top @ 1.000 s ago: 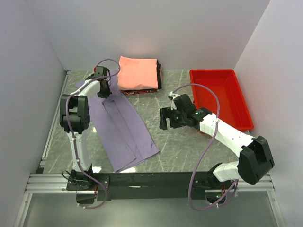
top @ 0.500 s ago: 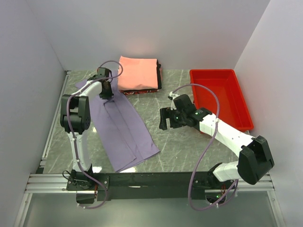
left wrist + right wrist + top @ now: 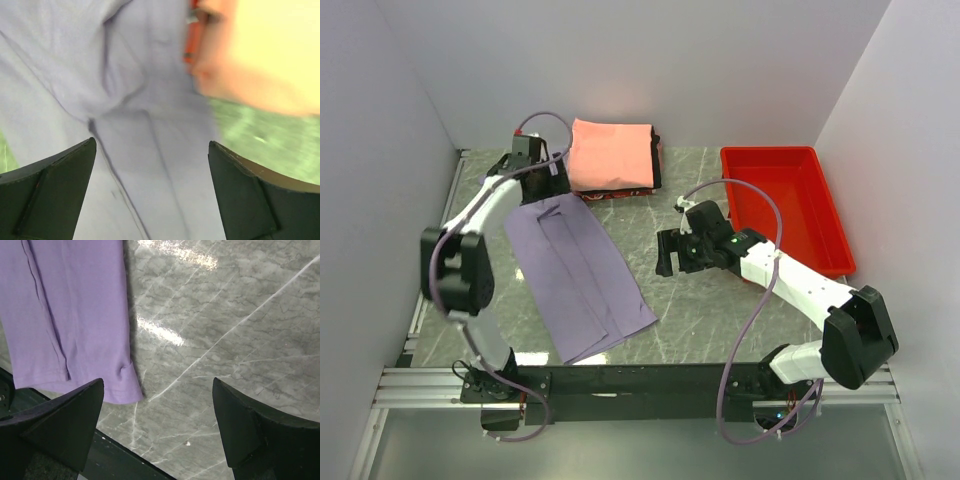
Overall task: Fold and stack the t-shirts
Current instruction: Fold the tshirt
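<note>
While left tool (image 3: pixel 151 148), right tool (image 3: pixel 158 386) gape empty; red tray (image 3: pixel 770 152) right; shirt (image 3: pixel 580 270) beside stack (image 3: pixel 610 155)

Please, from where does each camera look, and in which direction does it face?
Top external: above and behind the arm bases, facing down and forward over the table; both arms, the left hand and the right hand show.
Left wrist: on the left arm, facing down at the purple t-shirt beside the salmon-pink t-shirt; its two fingers show.
Right wrist: on the right arm, facing down at bare table and the purple t-shirt's corner; its two fingers show.
Shared: all three views show the purple t-shirt.
</note>
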Robot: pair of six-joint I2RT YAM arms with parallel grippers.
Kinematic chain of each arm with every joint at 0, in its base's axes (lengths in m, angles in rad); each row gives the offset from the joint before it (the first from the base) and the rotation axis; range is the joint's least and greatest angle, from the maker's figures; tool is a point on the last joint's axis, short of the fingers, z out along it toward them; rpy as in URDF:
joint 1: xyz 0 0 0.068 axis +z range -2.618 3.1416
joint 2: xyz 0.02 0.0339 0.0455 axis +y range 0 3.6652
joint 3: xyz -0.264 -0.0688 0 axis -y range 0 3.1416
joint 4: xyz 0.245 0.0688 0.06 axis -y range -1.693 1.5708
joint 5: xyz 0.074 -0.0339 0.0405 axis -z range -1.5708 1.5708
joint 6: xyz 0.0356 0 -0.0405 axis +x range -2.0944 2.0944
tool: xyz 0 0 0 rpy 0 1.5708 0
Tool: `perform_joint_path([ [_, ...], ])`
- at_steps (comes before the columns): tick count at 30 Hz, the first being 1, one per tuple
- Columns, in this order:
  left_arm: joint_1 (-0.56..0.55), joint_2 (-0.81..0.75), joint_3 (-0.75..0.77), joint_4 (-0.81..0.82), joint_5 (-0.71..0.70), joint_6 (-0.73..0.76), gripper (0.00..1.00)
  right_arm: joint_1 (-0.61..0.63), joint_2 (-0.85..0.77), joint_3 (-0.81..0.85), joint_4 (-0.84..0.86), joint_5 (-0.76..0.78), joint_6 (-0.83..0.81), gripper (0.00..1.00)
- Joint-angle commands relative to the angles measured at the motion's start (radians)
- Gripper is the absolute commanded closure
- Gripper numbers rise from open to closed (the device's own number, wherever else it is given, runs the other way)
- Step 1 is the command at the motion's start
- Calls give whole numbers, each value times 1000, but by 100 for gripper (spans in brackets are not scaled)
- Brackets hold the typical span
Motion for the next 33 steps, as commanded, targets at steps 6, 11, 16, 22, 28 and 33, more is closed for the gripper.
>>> perform_joint_path([
  [6,-170,-504,-374,96,-33,-252,1,-7,-60,-65,76,-46,63,5],
  [11,-360,-790,-627,-19,-163,-444,1,-4,-68,-115,107,-100,83,5],
  [16,-662,-932,-788,-183,-206,-624,0,16,-77,-177,124,-125,96,5],
  [22,-1003,-849,-857,-340,-224,-897,4,106,-52,-215,138,-111,141,5],
  [28,-1118,-668,-813,-459,-272,-971,10,181,-3,-217,153,-114,184,6],
  [33,-1128,-590,-817,-501,-278,-986,13,197,26,-215,154,-115,199,9],
])
